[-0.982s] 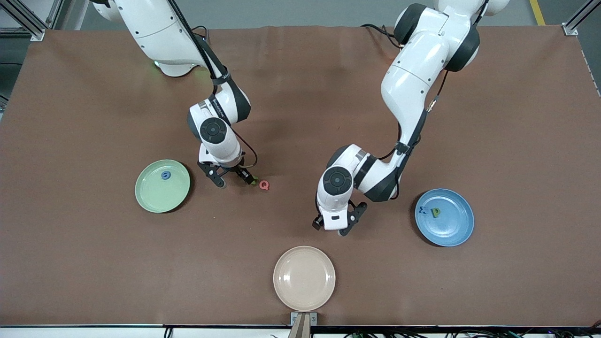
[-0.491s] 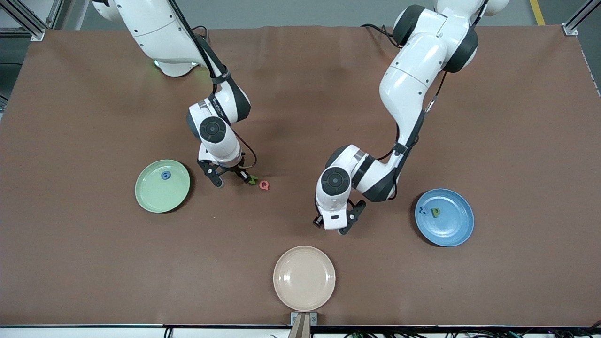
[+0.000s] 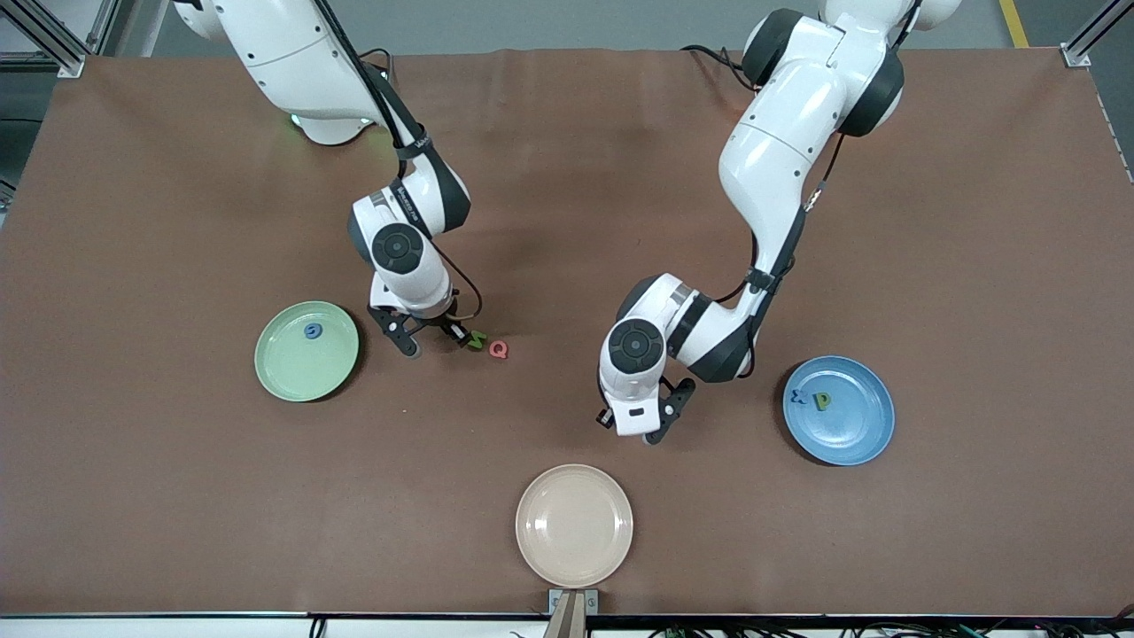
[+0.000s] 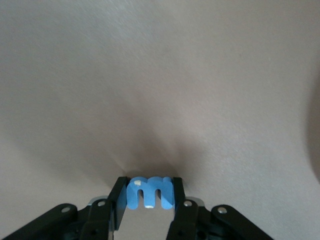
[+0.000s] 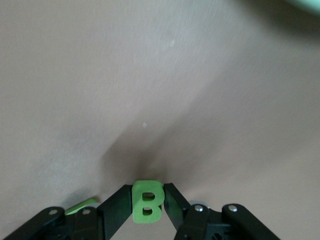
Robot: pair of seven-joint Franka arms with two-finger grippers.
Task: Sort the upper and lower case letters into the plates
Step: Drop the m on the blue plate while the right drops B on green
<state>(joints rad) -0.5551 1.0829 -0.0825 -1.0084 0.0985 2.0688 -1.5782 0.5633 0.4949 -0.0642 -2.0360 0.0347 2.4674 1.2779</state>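
Note:
My right gripper [image 3: 432, 338] is shut on a green B [image 5: 147, 201], low over the table between the pale green plate [image 3: 292, 377] and a green N [image 3: 477, 339]. A pinkish-red Q [image 3: 499, 350] lies beside the N. A blue G [image 3: 312, 330] lies in the pale green plate. My left gripper [image 3: 633, 430] is shut on a blue m [image 4: 150, 192], just above the table between the cream plate and the blue plate [image 3: 855, 439]. The blue plate holds a blue x [image 3: 799, 396] and a green letter [image 3: 822, 400].
A cream-beige plate [image 3: 574, 525] sits near the table's front edge, nearer to the camera than my left gripper. In the right wrist view, the N's green edge [image 5: 80, 205] shows beside my right gripper [image 5: 148, 192], and the pale green plate's rim [image 5: 300, 5] shows in a corner.
My right gripper has shifted a little toward the pale green plate, uncovering the green N. My left gripper has shifted slightly toward the blue plate with the m.

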